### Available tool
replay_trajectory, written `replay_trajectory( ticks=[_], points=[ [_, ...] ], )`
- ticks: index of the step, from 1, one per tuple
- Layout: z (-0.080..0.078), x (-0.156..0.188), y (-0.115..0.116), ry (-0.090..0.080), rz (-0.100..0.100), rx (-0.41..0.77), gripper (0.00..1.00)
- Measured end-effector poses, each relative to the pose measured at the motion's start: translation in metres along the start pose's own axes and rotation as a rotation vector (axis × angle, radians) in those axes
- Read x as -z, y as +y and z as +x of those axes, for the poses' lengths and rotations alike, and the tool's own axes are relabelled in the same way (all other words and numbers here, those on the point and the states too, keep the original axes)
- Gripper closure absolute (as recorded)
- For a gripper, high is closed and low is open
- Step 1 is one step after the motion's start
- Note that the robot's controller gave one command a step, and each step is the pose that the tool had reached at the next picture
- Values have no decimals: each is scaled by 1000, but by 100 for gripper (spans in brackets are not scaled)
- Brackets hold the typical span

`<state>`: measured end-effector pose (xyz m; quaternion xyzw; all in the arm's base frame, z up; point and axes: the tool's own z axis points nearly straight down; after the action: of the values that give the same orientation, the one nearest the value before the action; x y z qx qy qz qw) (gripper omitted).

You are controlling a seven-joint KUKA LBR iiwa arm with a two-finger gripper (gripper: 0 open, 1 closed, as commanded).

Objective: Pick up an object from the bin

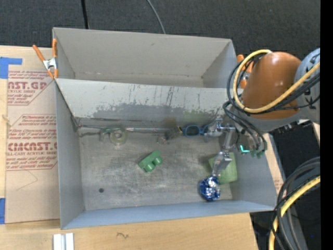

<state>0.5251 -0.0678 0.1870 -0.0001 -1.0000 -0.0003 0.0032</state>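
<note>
My gripper (222, 163) hangs low at the right side of the bin, directly over a pale green block (228, 172) lying near the right wall. Its fingertips reach down onto the block's upper left part. A blue and white crumpled ball (209, 188) lies just in front of the block, touching or nearly touching it. A small green toothed piece (150, 162) rests on the floor in the middle of the bin, well left of the gripper.
A blue ring-shaped thing (191, 130) lies against the back wall, beside a long grey metal tool (122, 134) that runs along the back edge. The arm with its orange cover and cables comes in over the right rim.
</note>
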Motion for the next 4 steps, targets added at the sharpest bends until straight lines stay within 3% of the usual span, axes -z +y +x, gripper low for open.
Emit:
replay_trajectory(
  ticks=[1,2,3,4],
  points=[
    [-28,-99,-50,-10,-11,97,0],
    [-37,-88,-67,13,-32,13,0],
    [-22,-84,-67,-18,-29,87,0],
    [-27,-87,-68,-3,-25,25,0]
  ],
)
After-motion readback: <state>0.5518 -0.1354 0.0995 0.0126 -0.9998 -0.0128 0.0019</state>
